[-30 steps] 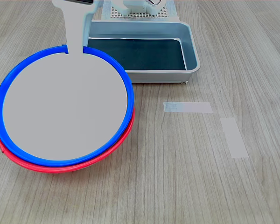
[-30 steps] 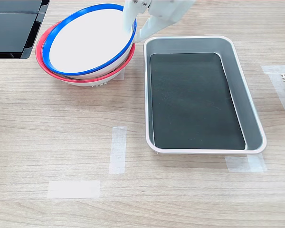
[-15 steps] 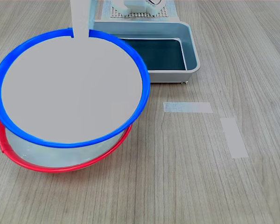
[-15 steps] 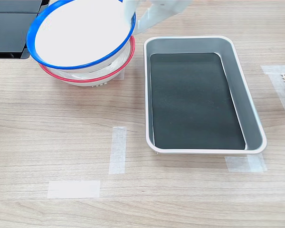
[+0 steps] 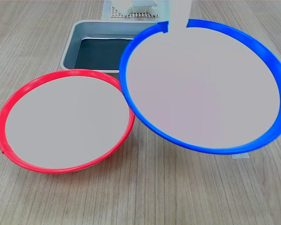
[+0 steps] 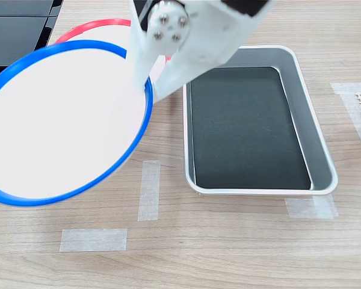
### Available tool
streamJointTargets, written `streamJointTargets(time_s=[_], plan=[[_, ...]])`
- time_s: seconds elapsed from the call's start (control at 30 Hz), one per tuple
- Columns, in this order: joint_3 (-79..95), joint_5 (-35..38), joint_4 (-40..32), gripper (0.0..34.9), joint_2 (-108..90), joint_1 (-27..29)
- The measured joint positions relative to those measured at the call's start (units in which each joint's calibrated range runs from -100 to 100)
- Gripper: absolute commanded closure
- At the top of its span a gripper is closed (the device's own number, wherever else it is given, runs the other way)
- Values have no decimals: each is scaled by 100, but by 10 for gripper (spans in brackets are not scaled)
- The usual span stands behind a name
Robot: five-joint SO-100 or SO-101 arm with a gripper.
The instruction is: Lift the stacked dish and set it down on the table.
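Observation:
The stacked dish (image 5: pixel 203 89) (image 6: pixel 63 123), blue-rimmed with a pale grey inside, hangs in the air, clear of the red-rimmed dish (image 5: pixel 65 122) (image 6: pixel 93 27). My white gripper (image 6: pixel 149 87) is shut on its rim: one finger lies inside the dish, the other outside. In the first exterior view only a white finger (image 5: pixel 179 14) shows, at the dish's far rim. The blue dish sits right of the red one in the first exterior view, over the wood-grain table (image 5: pixel 145 197) (image 6: pixel 228 241), and hides the tape strips there.
A grey metal tray (image 6: pixel 316 135) (image 5: pixel 91 28) with a dark liner lies beside the dishes. Several pale tape strips (image 6: pixel 148 189) (image 6: pixel 93 239) mark the table. A black object (image 6: pixel 15 30) sits in the top corner on the second exterior view's left.
The blue dish has been lifted off the red dish and carried sideways, to the right in the first exterior view. It is higher and nearer both cameras. The red dish stayed put.

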Motion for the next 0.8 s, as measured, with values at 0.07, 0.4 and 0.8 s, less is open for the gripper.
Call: streamJointTargets(time_s=[0.07,0.4,0.8], plan=[[0,-10,-106,349,162,-97],[590,39,-783,349,597,-292],[1134,59,-1395,349,810,-425]])
